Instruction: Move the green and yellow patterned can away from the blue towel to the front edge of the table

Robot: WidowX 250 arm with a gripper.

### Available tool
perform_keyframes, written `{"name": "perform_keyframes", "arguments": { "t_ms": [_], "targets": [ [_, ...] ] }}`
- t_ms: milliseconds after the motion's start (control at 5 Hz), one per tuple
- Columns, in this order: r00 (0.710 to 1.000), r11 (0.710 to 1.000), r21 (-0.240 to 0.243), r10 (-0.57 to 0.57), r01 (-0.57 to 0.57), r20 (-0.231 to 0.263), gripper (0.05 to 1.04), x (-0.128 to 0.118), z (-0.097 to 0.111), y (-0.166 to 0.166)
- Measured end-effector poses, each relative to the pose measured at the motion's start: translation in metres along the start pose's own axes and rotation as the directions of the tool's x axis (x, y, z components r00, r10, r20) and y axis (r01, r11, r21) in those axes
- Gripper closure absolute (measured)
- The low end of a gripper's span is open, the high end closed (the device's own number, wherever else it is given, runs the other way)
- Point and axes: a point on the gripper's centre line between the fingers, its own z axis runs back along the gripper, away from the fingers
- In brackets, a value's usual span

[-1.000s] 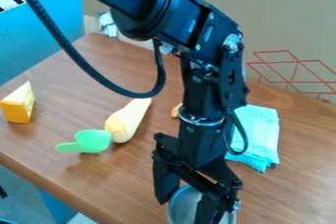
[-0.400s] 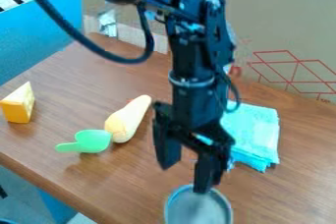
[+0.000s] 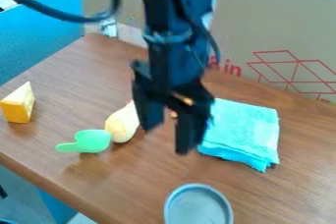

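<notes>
While the gripper [image 3: 170, 140] hangs mid-frame, fingers apart, partly hiding the yellow vegetable [image 3: 122, 124] beside a green scoop [image 3: 93, 141], cheese [image 3: 18, 105] sits far left, turquoise cloth [image 3: 242, 132] right; bottom centre, a round container [image 3: 197, 208] shows its grey inside.

gripper [image 3: 167, 138] over table [image 3: 121, 183], fingers [image 3: 187, 132] apart, near folded turquoise cloth [image 3: 241, 128]; round dish [image 3: 198, 208] nearer camera.

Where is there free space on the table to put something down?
Bare table lies between the green scoop and grey dish, between the yellow wedge and pale vegetable, and right of the towel in view. The middle is crowded: the gripper hangs between vegetable and towel.
</notes>
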Motion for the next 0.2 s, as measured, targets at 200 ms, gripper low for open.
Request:
{"name": "perform_keyframes", "arguments": {
  "t_ms": [200],
  "targets": [
    [0.996, 0.999, 0.028, 0.044, -0.047, 0.076, 0.082, 0.0042, 0.0101, 0.0173]
  ]
}}
